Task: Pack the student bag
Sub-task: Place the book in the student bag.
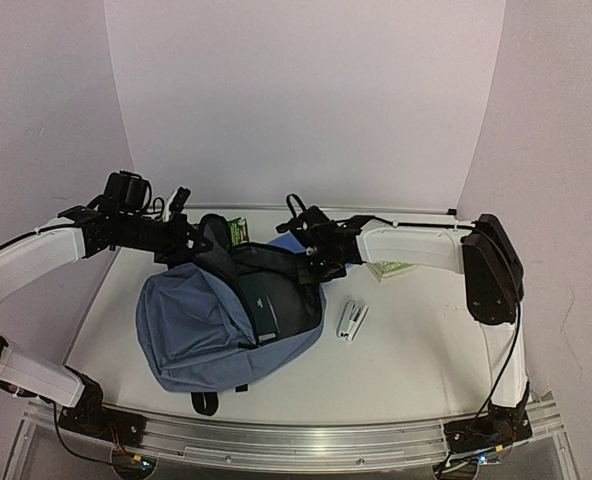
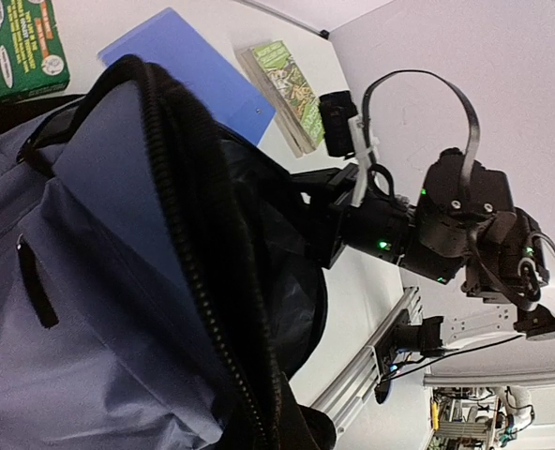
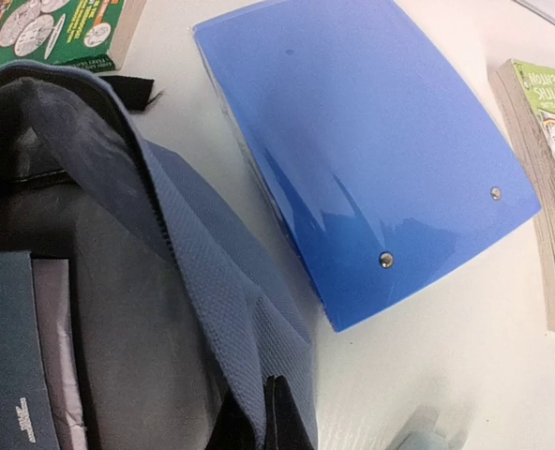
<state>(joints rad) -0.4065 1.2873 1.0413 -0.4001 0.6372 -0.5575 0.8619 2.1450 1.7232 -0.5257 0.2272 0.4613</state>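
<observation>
Two grippers, one student bag (image 1: 191, 335), mouth held open.
I see left gripper (image 1: 188, 233) clamped on its zip edge, right gripper (image 3: 257, 424) pinching its blue rim.

The student bag (image 1: 191, 325) is showing slate-blue fabric, black lining and a black zip. The notebook (image 3: 371, 159) is gleaming plain glossy blue, carrying two silver rivets. The green book (image 3: 62, 28) is displaying silver coin pictures; the paperback (image 3: 549, 122) is showing green cartoon artwork. The stapler (image 1: 352, 320) is appearing white and grey against the white table (image 1: 426, 350).
</observation>
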